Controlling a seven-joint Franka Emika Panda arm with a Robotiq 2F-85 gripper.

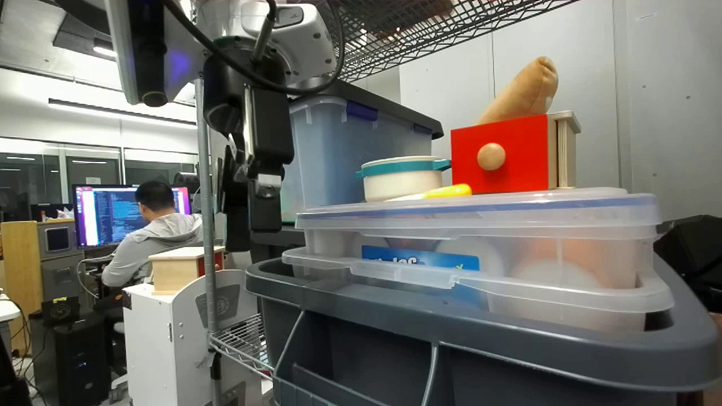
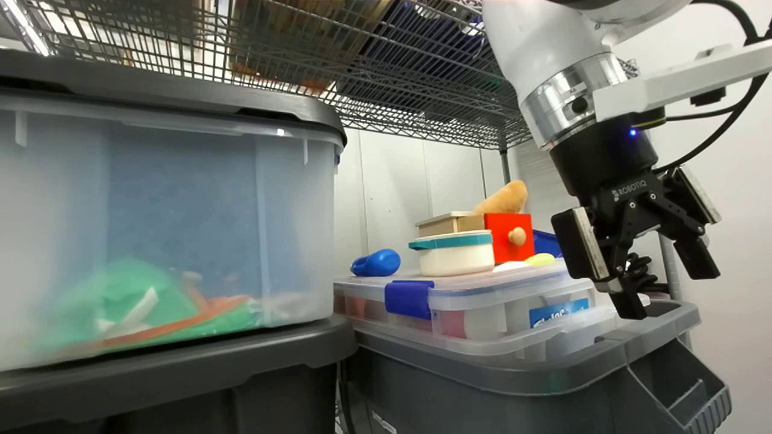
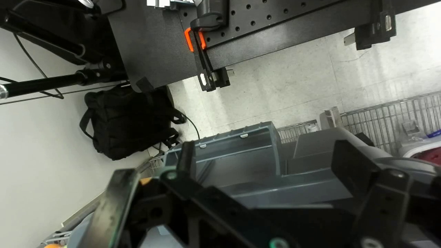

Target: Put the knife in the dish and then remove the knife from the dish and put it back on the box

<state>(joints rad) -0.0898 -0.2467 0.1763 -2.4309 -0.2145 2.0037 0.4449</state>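
Knife, one, yellow at one end, lying on top of the box, just beside the dish; dish, one, round, cream, teal-banded, upright on the same box; box, one, translucent plastic, blue label, resting on a grey tub; drawer, one, red front, wooden knob, behind the knife in an exterior view; end effector, one, black, released, its fingers spread wide, hanging well apart from knife and dish.
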